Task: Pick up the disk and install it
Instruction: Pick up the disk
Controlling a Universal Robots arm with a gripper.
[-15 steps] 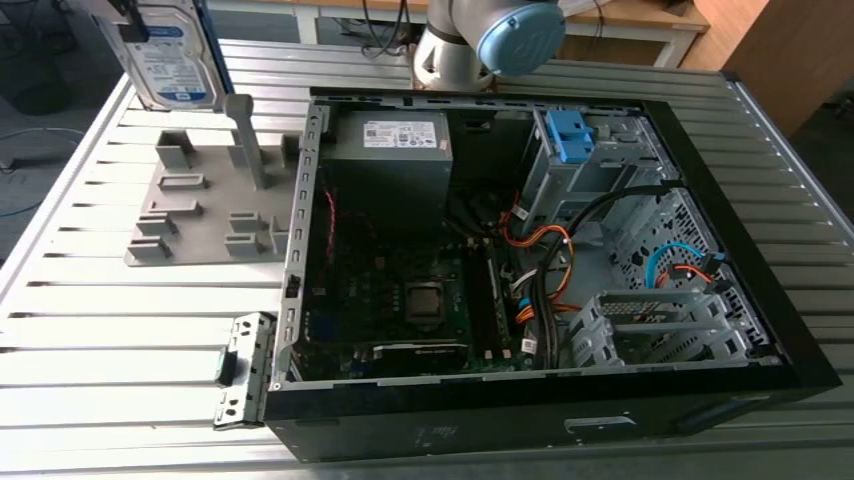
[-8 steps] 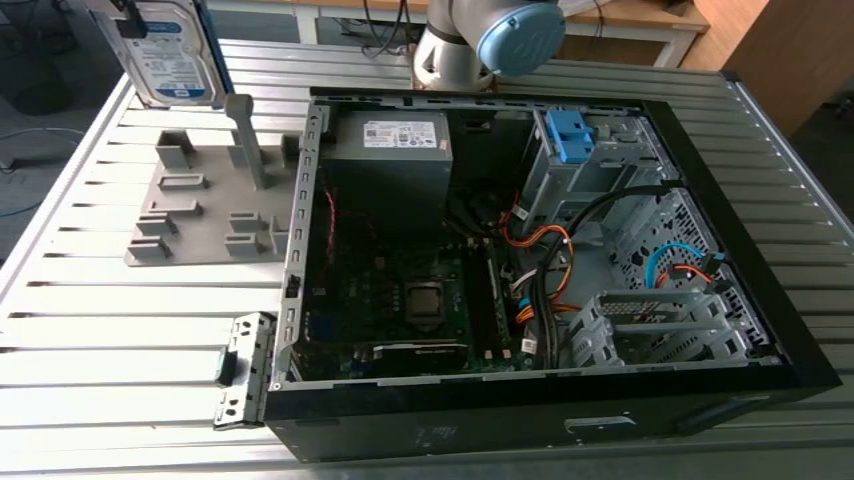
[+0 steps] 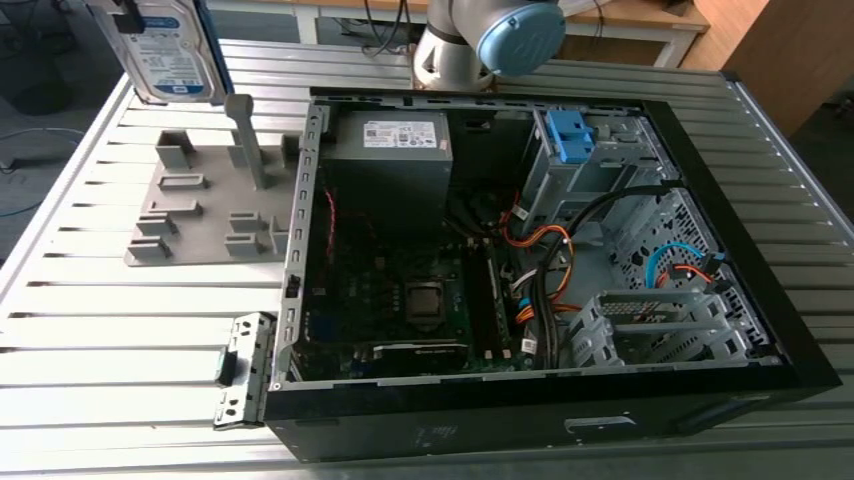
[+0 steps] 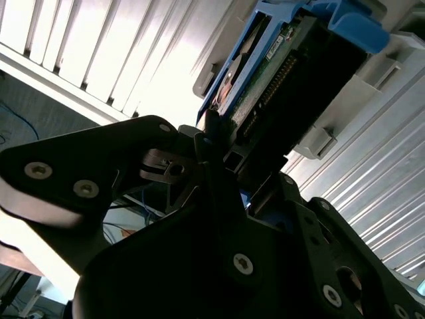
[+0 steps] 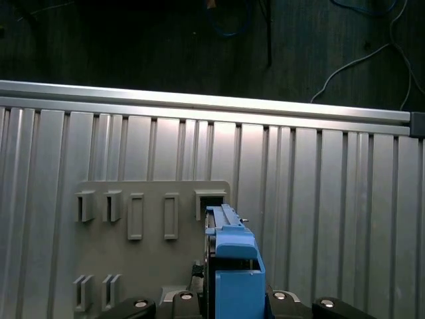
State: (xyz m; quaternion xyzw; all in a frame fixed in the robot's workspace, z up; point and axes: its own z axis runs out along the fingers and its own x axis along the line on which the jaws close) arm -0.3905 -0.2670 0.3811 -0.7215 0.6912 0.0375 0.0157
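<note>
disk (image 3: 171,50) | drive, white-and-blue label, blue carrier frame | upright on edge | aloft, exterior view's upper left

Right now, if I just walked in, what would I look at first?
Probably the big black computer case, lying open on the slatted metal table with its boards and its orange and blue cables showing. Next comes the disk with its blue frame. The gripper holds it up at the exterior view's upper left, above a grey holder plate.

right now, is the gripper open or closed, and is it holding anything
gripper: closed, holding the disk
</note>
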